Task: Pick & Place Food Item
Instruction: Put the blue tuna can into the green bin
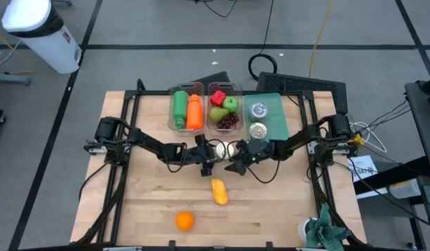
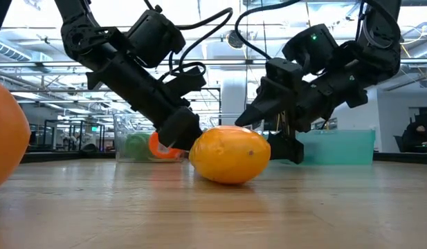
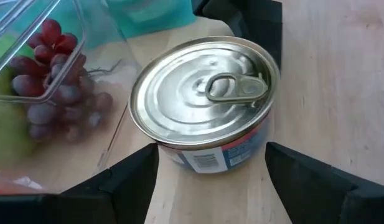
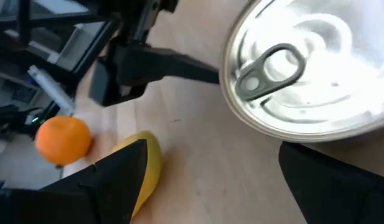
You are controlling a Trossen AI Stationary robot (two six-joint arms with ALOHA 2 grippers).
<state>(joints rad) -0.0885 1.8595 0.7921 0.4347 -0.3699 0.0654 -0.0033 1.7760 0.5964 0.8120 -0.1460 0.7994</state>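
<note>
A silver pull-tab can [image 3: 207, 102] with a blue-and-red label stands upright on the wooden table, just in front of the grape bin; it also shows in the high view [image 1: 224, 148] and the right wrist view [image 4: 310, 68]. My left gripper [image 3: 210, 174] is open, with one finger on either side of the can's near wall; I cannot tell whether they touch it. My right gripper [image 4: 210, 180] is open on the can's opposite side, with the can just past its fingers. In the low view the yellow fruit [image 2: 230, 154] hides the can.
A yellow fruit [image 1: 219, 191] and an orange [image 1: 185, 221] lie nearer the front edge. At the back stand a clear bin of bottles [image 1: 185, 108], a clear bin of fruit and grapes [image 1: 224, 108] and a teal tray [image 1: 274, 115] with two cans. A cloth [image 1: 326, 233] lies front right.
</note>
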